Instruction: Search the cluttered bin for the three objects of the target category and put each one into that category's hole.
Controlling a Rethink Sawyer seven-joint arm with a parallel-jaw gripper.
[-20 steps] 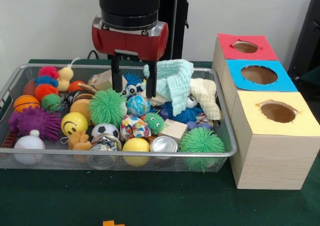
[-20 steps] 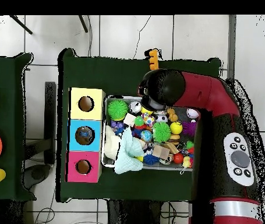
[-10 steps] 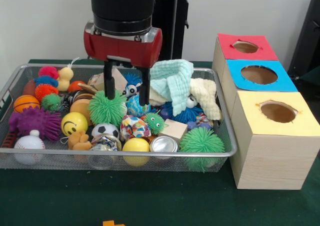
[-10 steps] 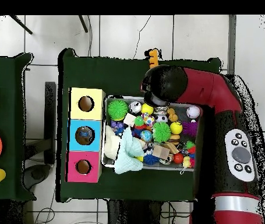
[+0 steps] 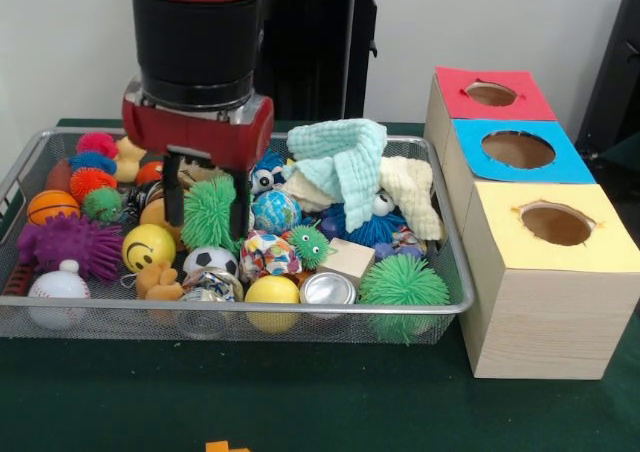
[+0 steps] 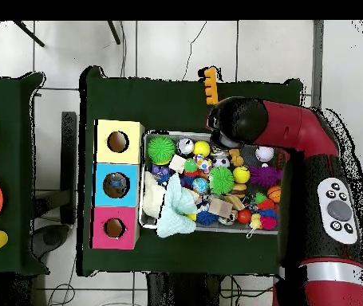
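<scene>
Spiky green ball [image 5: 211,213], soft and bristly, sits in the wire-mesh bin [image 5: 440,272] toward its middle, at nine o'clock from the folded mint waffle cloth [image 5: 345,162]. Gripper [image 5: 205,202] hangs over it, black fingers [image 5: 174,187] spread either side of the bristles. Wooden boxes [image 5: 540,272] with round holes stand at three o'clock.

Green spiky ball [image 5: 212,212], yellow smiley ball [image 5: 148,246], mint cloth [image 5: 345,162], and red, blue, yellow box tops [image 5: 520,152].
</scene>
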